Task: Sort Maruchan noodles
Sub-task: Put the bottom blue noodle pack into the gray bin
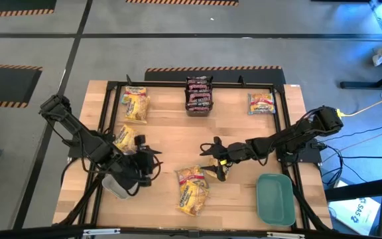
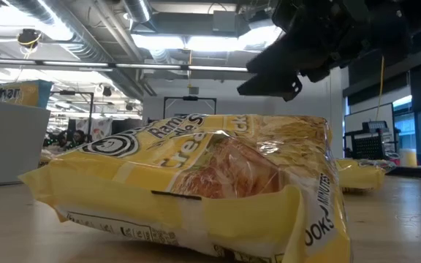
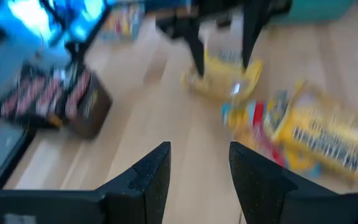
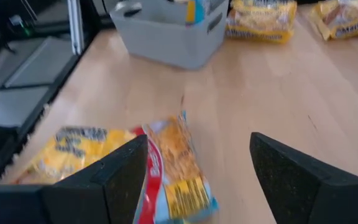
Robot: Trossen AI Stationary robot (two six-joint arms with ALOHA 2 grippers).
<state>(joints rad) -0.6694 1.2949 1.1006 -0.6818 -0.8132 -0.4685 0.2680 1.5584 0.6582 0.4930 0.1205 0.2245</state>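
Note:
Maruchan noodles and candy bars lie in groups on the wooden table (image 1: pixel 171 129): yellow packets at the far left (image 1: pixel 135 104), a box of dark brown candy bars at the far middle (image 1: pixel 199 95), one packet at the far right (image 1: pixel 261 103), one yellow packet (image 1: pixel 125 138) beside my left arm, and a yellow pile (image 1: pixel 192 189) near the front. My right gripper (image 1: pixel 214 160) stands open above the pile's far end, a red-edged packet (image 4: pixel 178 163) showing below its fingers. My left gripper (image 1: pixel 152 159) is open and holds nothing (image 3: pixel 197 152), raised left of the pile.
A pale grey tray (image 1: pixel 117 184) sits at the near left under my left arm, and a teal tray (image 1: pixel 275 199) at the near right. A black frame (image 1: pixel 178 85) runs around the table. Bare wood lies between the far packets and the grippers.

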